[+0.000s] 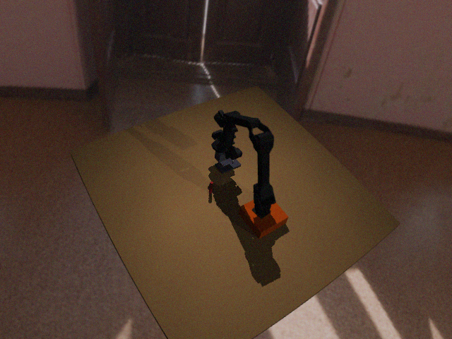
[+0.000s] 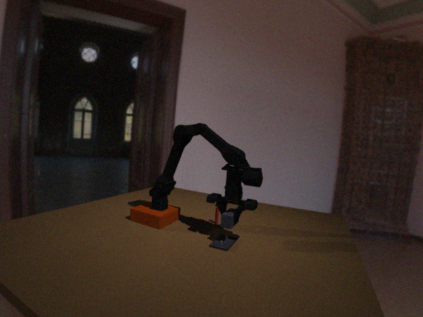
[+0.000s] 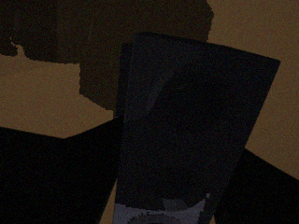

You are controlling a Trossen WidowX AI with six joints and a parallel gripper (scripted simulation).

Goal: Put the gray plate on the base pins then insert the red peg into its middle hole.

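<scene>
The gray plate is held in my gripper, which is shut on it. The plate hangs above the base and is not touching it in the exterior view. Its exact tilt is hard to tell, and its holes are lost in shadow in the wrist view. The dark gray base lies flat on the table, and a strip of it shows beside the plate. The red peg stands upright on the table, apart from the gripper.
The orange block under the arm stands on the tan table. The peg stands between the orange block and the gripper in the exterior view. The arm's shadow falls across the table near the peg and base.
</scene>
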